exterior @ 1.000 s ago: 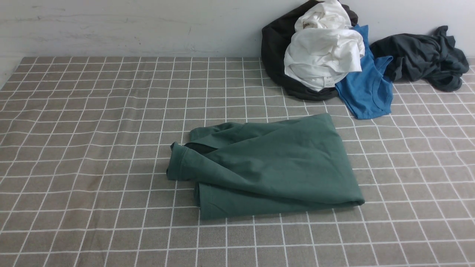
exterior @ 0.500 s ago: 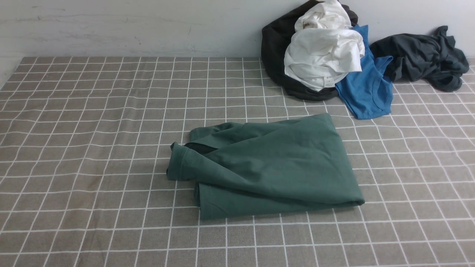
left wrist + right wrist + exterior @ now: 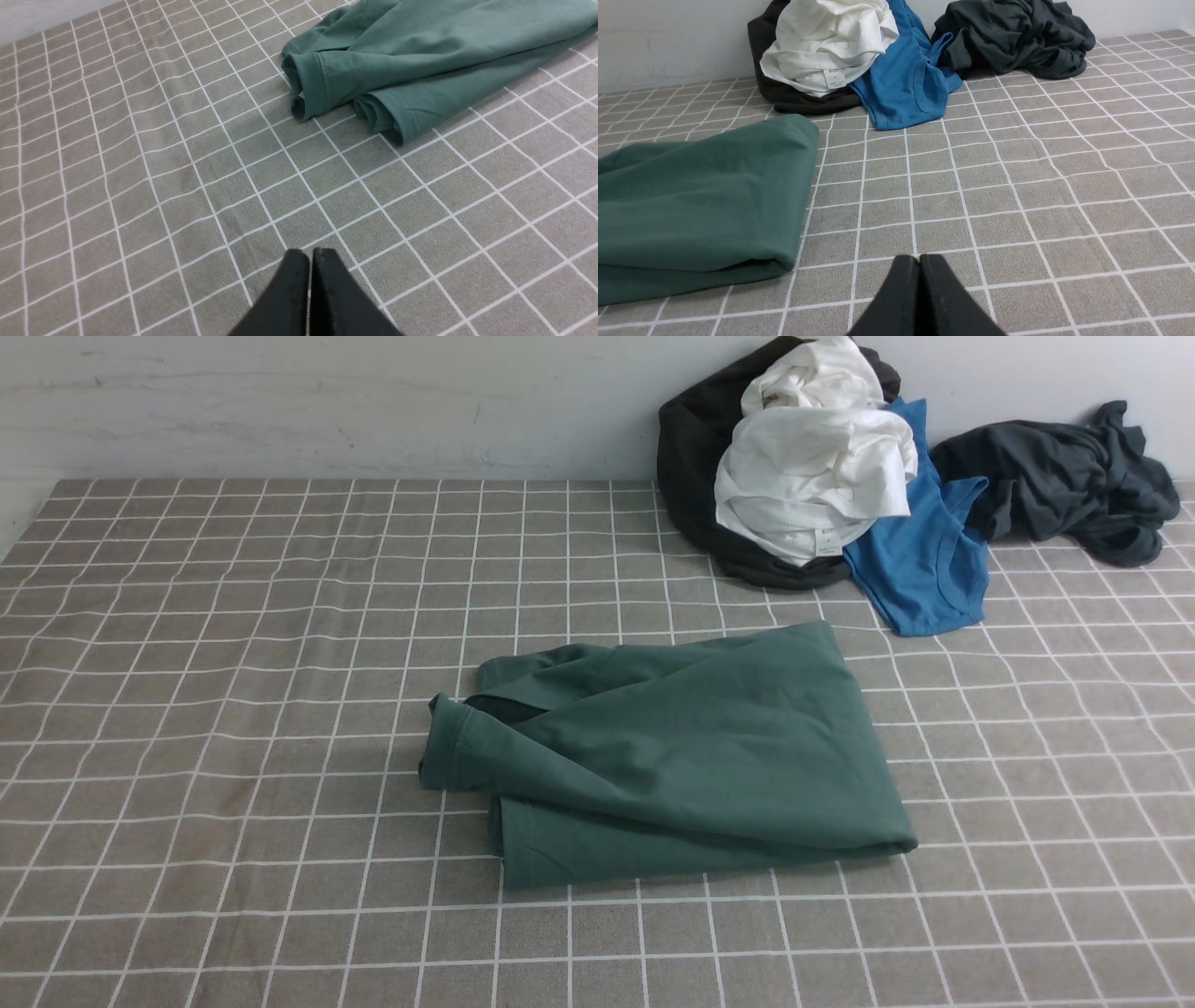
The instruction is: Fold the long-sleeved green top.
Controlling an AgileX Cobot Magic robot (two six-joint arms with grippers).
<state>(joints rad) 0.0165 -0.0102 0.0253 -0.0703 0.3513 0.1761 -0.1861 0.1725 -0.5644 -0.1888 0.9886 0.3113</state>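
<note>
The green long-sleeved top (image 3: 681, 747) lies folded into a compact bundle in the middle of the checked tablecloth, a stitched hem at its left end. In the left wrist view the top (image 3: 420, 60) sits well beyond my left gripper (image 3: 310, 254), which is shut with nothing in it. The right wrist view has the top (image 3: 700, 200) off to one side of my right gripper (image 3: 920, 259), also shut and empty. Neither arm appears in the front view.
A heap of clothes stands against the back wall at the right: a black garment (image 3: 691, 457), a white one (image 3: 812, 467), a bright blue sleeveless top (image 3: 920, 560) and a dark charcoal-grey garment (image 3: 1064, 476). The tablecloth (image 3: 233, 663) covers the whole table.
</note>
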